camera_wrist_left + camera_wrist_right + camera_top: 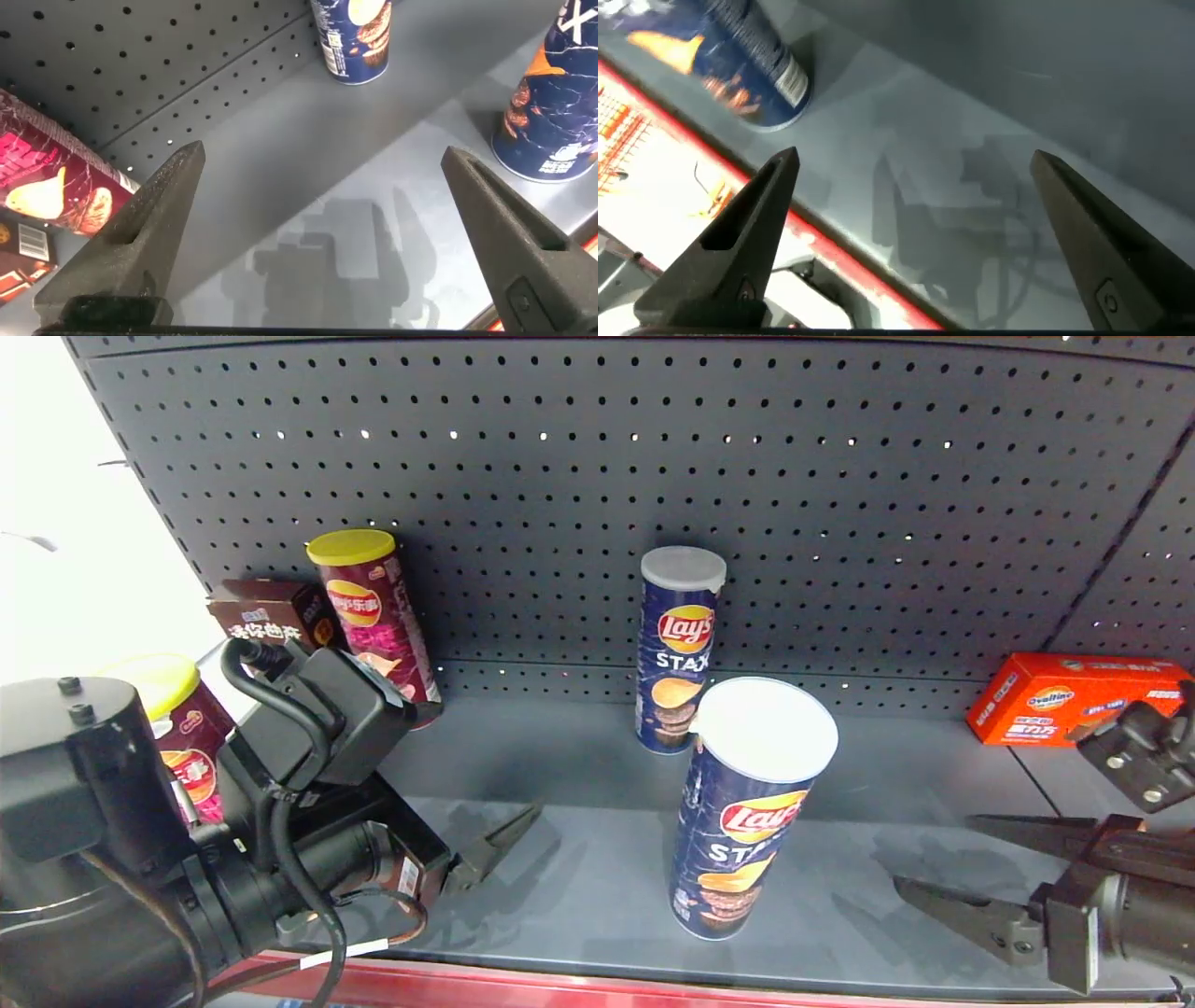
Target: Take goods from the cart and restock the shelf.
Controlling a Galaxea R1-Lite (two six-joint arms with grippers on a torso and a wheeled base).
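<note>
The near blue can (747, 812) and far blue can (677, 653) stand on the shelf (579, 859), while the left gripper (322, 154) and right gripper (913, 157) gape empty, so more restocking likely remains.

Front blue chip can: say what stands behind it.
A second blue chip can stands behind it, before the pegboard wall. The front blue chip can hides that can's lower right edge.

The left arm (84, 821) was black with round screws (68, 686) and looping cables (245, 695). The right gripper (915, 159) had grey pointy fingers (738, 243).
</note>
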